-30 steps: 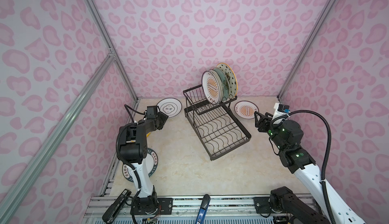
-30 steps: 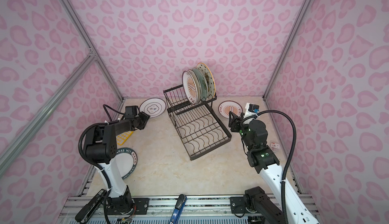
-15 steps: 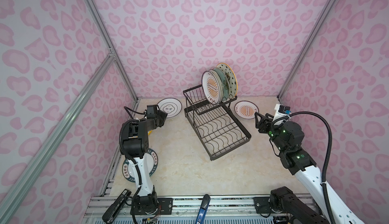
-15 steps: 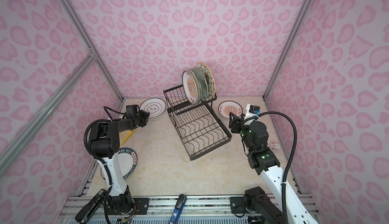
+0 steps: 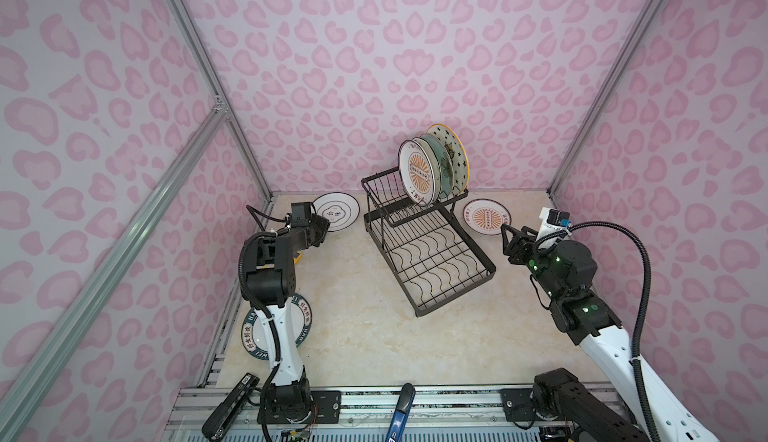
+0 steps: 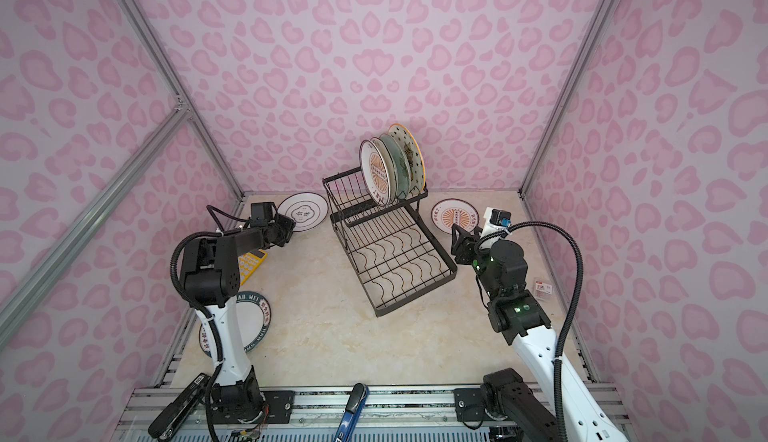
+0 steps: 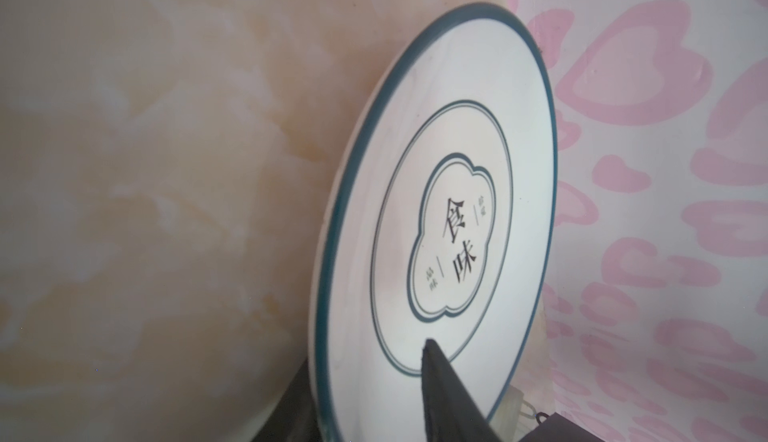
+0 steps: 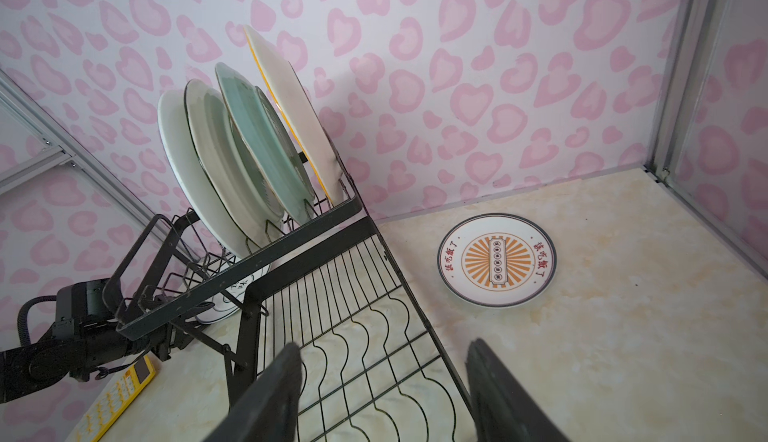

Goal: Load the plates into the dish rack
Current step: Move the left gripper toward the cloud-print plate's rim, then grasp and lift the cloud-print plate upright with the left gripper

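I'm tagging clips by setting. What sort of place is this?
Probably a robot test cell, not a kitchen: pink patterned wall panels on aluminium framing enclose a marble-look tabletop, and two robot arms are mounted on a front rail.

The left gripper [image 5: 325, 226] sat at the rim of the white black-ringed plate [image 5: 340, 214], which lay flat just beyond it. The right gripper [image 5: 505, 235] hovered just short of an orange sunburst plate [image 5: 486, 223], with the dish rack [image 5: 432, 261] to its left, between both grippers.
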Tool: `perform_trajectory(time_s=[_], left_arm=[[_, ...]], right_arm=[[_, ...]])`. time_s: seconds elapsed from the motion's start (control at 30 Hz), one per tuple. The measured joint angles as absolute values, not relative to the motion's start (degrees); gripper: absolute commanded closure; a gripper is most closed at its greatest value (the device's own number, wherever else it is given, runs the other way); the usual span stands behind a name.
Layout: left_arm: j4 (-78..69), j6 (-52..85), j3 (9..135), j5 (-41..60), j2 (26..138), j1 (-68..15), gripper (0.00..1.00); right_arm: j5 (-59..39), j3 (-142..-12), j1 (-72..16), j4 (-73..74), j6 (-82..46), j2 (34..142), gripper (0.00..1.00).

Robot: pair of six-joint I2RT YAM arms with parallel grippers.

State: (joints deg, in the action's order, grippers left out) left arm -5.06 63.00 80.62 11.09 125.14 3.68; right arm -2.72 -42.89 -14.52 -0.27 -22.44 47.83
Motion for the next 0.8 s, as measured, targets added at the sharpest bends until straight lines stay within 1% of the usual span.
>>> perform_trajectory(time_s=[0.03,0.07,0.13,0.23,0.27,0.33,0.43,0.67,0.8], left_arm=[[-4.82,62.76,80.73,11.09,125.21,3.68,0.63],[-4.71,62.67,80.82,11.11,125.23,3.68,0.68],[-4.27,62.3,80.88,10.94,125.27,3.68,0.73],[-3.7,61.91,80.88,10.9,125.43,3.75,0.85],[-3.62,62.0,80.86,10.9,125.49,3.75,0.88],[-5.1,62.74,80.86,11.81,125.54,3.86,0.9],[-6.04,62.78,80.9,12.21,125.54,3.79,0.96],[-6.44,62.81,80.4,12.45,125.34,3.79,0.96],[-6.17,62.43,78.5,12.51,123.0,3.95,0.96]], right_arm=[[-2.92,-42.89,-14.52,-0.27,-22.72,47.83,0.38],[-3.01,-42.85,-14.52,-0.23,-22.87,47.77,0.38],[-3.01,-42.72,-14.5,-0.23,-22.85,47.53,0.38],[-3.01,-42.63,-14.39,-0.23,-22.85,47.11,0.38],[-3.01,-42.63,-14.33,-0.23,-22.85,47.03,0.38],[-3.01,-42.63,-14.22,-0.23,-22.87,46.96,0.38],[-3.01,-42.63,-14.2,-0.23,-22.87,46.83,0.38],[-3.01,-42.63,-14.11,-0.25,-22.85,46.35,0.38],[-3.01,-42.63,-14.09,-0.25,-22.85,46.37,0.38]])
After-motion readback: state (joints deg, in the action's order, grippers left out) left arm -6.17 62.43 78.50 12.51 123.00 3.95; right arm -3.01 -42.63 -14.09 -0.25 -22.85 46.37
